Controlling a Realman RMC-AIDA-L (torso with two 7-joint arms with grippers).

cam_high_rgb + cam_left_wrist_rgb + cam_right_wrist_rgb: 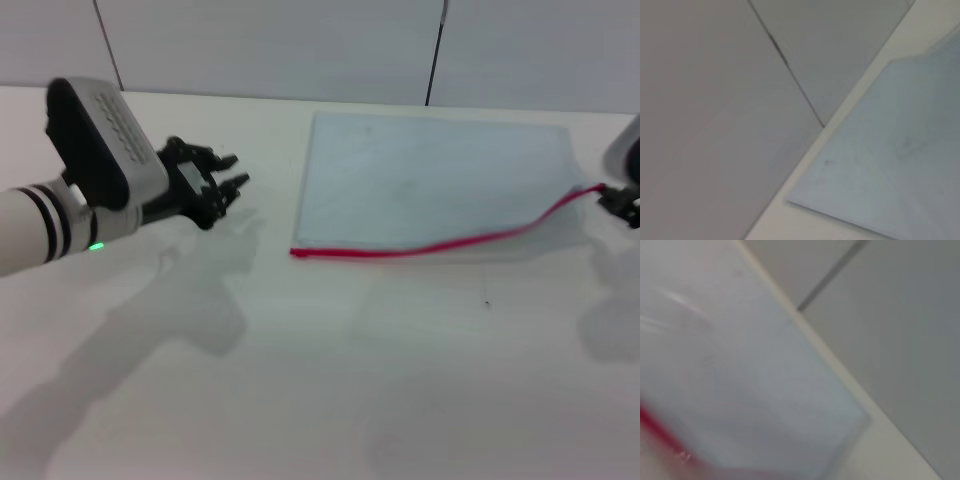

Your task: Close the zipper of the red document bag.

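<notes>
The red document bag (430,180) lies flat at the back of the white table, a pale blue-grey pouch. Its zipper (440,248) is a red strip along the near edge, flat at the left corner and rising toward the right end. My right gripper (612,198) sits at the picture's right edge, opening at that raised end. My left gripper (232,172) hovers open left of the bag, clear of it, with nothing between its fingers. The left wrist view shows the bag (890,160) from its far corner. In the right wrist view the bag (740,380) and a stretch of zipper (652,427) fill the left of the picture.
The white table (300,380) spreads wide in front of the bag. A grey panelled wall (250,40) with dark seams stands right behind the table's back edge.
</notes>
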